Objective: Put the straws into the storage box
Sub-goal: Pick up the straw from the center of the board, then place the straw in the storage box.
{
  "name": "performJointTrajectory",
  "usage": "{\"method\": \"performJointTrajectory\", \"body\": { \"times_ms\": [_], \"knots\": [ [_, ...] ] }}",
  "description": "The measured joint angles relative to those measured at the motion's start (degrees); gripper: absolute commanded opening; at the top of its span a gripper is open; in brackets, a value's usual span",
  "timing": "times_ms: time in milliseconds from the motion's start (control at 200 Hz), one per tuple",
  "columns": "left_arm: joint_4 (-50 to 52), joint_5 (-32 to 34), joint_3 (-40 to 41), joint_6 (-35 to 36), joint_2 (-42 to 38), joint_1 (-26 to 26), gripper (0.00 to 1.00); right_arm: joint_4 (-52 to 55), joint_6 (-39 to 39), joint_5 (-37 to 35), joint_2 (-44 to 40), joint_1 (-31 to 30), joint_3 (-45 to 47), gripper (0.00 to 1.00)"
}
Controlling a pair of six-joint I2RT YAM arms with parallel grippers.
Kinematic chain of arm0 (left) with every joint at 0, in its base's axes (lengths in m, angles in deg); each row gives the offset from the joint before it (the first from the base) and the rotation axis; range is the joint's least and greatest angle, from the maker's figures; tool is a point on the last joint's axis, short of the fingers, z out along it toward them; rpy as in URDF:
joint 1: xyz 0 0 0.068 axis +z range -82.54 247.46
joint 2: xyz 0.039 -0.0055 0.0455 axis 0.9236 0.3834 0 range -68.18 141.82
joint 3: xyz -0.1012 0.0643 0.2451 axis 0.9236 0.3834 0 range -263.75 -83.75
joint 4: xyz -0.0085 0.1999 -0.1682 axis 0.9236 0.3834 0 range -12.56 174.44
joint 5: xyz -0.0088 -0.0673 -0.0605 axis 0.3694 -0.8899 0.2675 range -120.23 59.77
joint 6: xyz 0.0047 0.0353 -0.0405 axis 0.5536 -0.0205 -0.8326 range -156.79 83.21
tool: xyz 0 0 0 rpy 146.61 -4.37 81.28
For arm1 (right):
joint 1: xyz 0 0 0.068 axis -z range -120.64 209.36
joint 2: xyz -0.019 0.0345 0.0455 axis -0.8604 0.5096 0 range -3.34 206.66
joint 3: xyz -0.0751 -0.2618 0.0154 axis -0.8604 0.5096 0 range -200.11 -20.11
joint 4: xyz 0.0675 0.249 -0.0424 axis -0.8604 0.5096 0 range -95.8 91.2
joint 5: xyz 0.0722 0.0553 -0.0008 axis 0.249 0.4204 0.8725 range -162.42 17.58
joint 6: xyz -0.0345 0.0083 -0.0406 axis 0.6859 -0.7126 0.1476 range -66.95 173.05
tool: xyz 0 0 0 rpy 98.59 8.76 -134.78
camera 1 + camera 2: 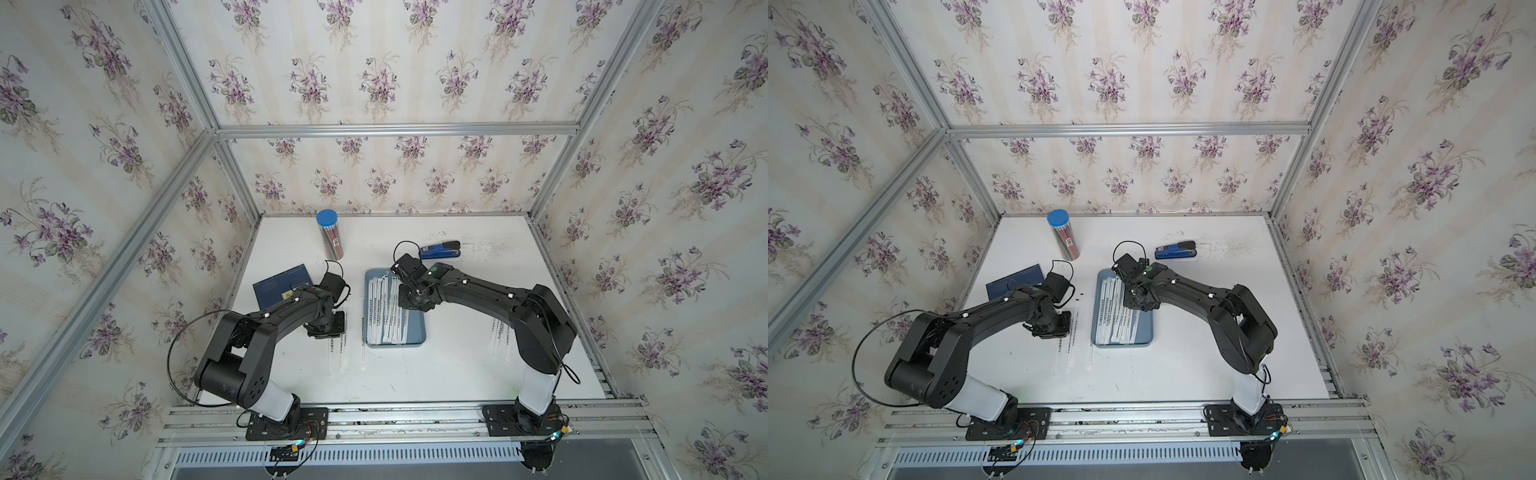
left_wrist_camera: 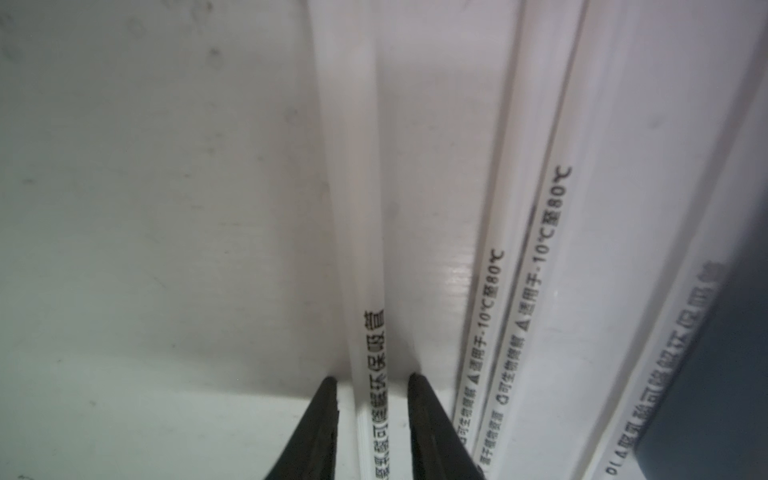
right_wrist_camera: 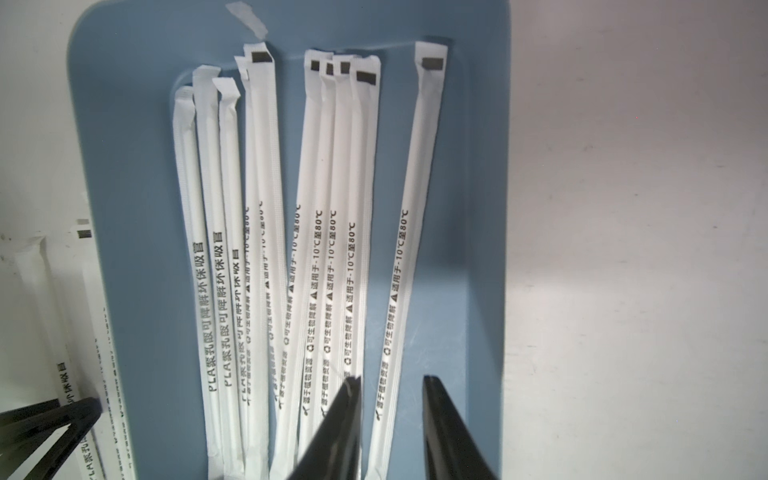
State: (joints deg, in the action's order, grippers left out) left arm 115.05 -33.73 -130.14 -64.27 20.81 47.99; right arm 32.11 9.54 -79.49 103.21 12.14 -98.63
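The grey-blue box (image 1: pixel 417 332) lay in the middle of the white table (image 1: pixel 415 374); a lot of straws (image 1: pixel 384 307) lay inside it, side by side along its length; the right wrist view showed about ten of them.

The right gripper (image 3: pixel 388 378) hung over the box; its two fingers were apart; one straw in the box (image 3: pixel 409 208) ran between them with a gap on each side, and they did not touch it.

The left gripper (image 2: pixel 370 378) was down low at the table, just beside the box on the left arm's side; its fingers were apart too, one on each side of a straw on the table (image 2: pixel 361 208); a small gap showed on both sides, so it was not pinched.

More loose straws (image 1: pixel 338 353) lay on the table next to that one, between it and the box; a few other straws (image 1: pixel 498 340) lay on the far side of the box, partly hidden under the right arm.

A clear tube of pencils (image 1: pixel 330 235) with a blue cap stood at the back; a blue stapler (image 1: pixel 440 250) lay behind the box; a dark blue notebook (image 1: pixel 282 286) lay near the left arm.
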Motion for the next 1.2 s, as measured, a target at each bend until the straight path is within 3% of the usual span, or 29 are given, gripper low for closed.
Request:
{"method": "performJointTrajectory", "body": {
  "times_ms": [654,924,1204],
  "knots": [
    [5.2,0.8,-4.8,1.0,-4.8,-0.2,0.07,-0.1,0.0,-0.4,-1.2,0.0,-0.6,0.30],
    [10.5,-3.2,-17.6,1.5,-9.1,-1.0,0.09,0.8,0.5,-0.6,-5.4,3.8,-0.4,0.30],
    [3.8,-13.5,-32.2,-3.0,8.8,-12.5,0.09,0.7,2.2,-0.8,-10.1,11.3,2.6,0.30]
  ]
}}
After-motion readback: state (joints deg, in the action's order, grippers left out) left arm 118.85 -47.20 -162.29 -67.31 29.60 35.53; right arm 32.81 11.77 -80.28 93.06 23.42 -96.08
